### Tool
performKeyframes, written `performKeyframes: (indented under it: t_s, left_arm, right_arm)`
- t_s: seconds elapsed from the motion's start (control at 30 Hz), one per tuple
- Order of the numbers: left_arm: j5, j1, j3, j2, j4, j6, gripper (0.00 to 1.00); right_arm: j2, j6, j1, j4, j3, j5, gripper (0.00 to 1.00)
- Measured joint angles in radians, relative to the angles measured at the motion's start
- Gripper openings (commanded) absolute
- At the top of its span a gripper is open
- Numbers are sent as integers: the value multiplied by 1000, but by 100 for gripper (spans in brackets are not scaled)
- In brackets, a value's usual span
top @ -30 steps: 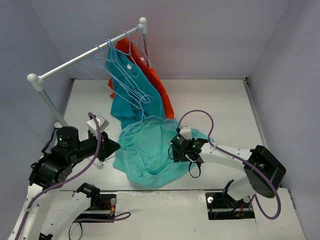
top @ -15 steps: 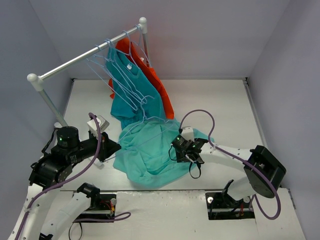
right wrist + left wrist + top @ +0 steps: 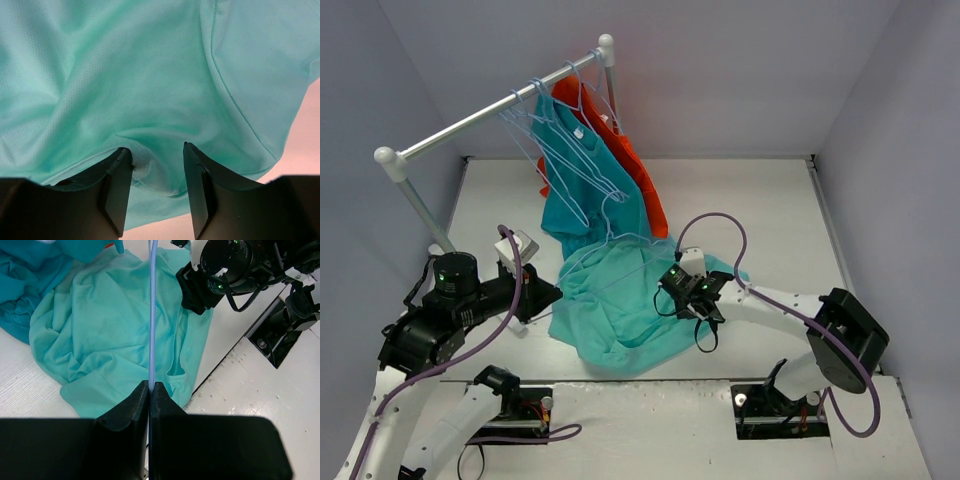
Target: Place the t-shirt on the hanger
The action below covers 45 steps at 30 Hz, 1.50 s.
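Lying rumpled on the table (image 3: 770, 210), the t-shirt (image 3: 615, 310) sat between the two arms, its upper edge touching a darker teal shirt (image 3: 585, 190) that hung from the rail (image 3: 470, 125). The left claw (image 3: 150, 386) was pressed together on the hanger (image 3: 152, 325), whose thin wire ran out over the mint cloth. The right claw (image 3: 157, 150) was spread, a soft fold of the t-shirt bulging between its fingers (image 3: 117, 185). The cloth looked light, limp and fine-meshed, likely to sag and slide off wire; a hem or the neck opening seemed the best hold. The wire looked springy. A small white label (image 3: 578, 131) showed on the darker teal shirt, too small to read; no writing was legible.
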Motion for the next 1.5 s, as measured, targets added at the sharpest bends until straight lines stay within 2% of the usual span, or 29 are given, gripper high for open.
performKeyframes:
  t_s: [0.07,0.27,0.53,0.87,1.17,1.5]
  left_arm:
    - [4,0,0,2,0,0,0]
    - [20,0,0,3,0,0,0]
    - [66,0,-20,-3,30,2,0]
    - [145,-35,-151,-11,161,-15,0]
    - [55,-213,-216,16,234,-27,0]
    - [-22,-263,-236,44,310,-33,0]
  right_arm:
    - [11,-1,0,-2,4,1,22]
    - [17,-4,0,-5,7,3,0]
    - [15,-53,-34,-16,62,-27,0]
    - [-52,-252,-258,-60,206,-193,3]
    - [-55,-353,-293,-106,270,-255,0]
    - [-55,-400,-295,-127,302,-284,0]
